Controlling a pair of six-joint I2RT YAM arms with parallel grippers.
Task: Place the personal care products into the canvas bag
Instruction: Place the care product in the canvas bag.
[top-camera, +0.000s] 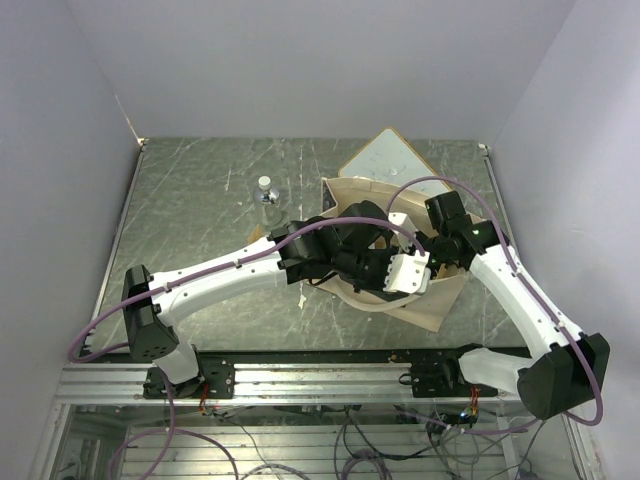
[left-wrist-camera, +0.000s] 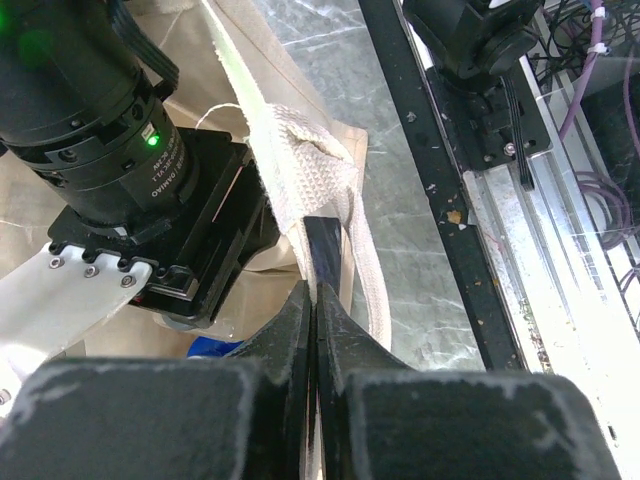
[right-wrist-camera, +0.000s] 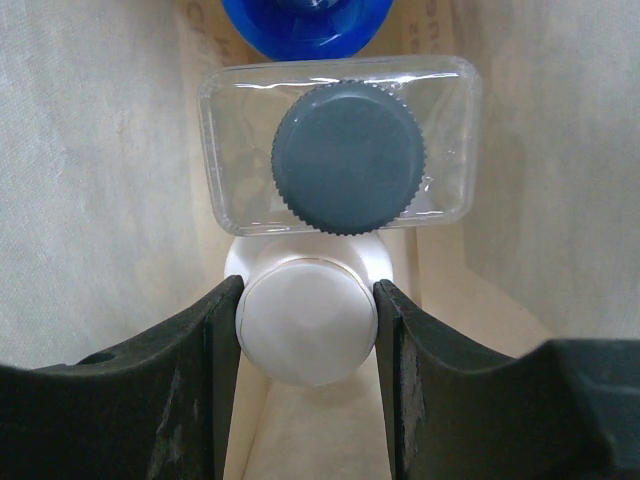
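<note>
The canvas bag (top-camera: 432, 302) lies at centre right of the table, under both wrists. My left gripper (left-wrist-camera: 315, 300) is shut on the bag's woven handle strap (left-wrist-camera: 300, 195), which runs out ahead of the jaws. My right gripper (right-wrist-camera: 308, 325) is inside the bag (right-wrist-camera: 90, 180), shut on a cream cylinder (right-wrist-camera: 308, 300). Just beyond it lie a clear bottle with a dark cap (right-wrist-camera: 340, 150) and a blue cap (right-wrist-camera: 305, 20). A clear bottle with a white cap (top-camera: 265, 190) stands on the table left of the bag.
The white wood-framed board (top-camera: 385, 160) lies behind the bag at the back. The right arm's wrist (left-wrist-camera: 100, 120) sits close beside my left gripper. The black rail (left-wrist-camera: 440, 190) marks the table's near edge.
</note>
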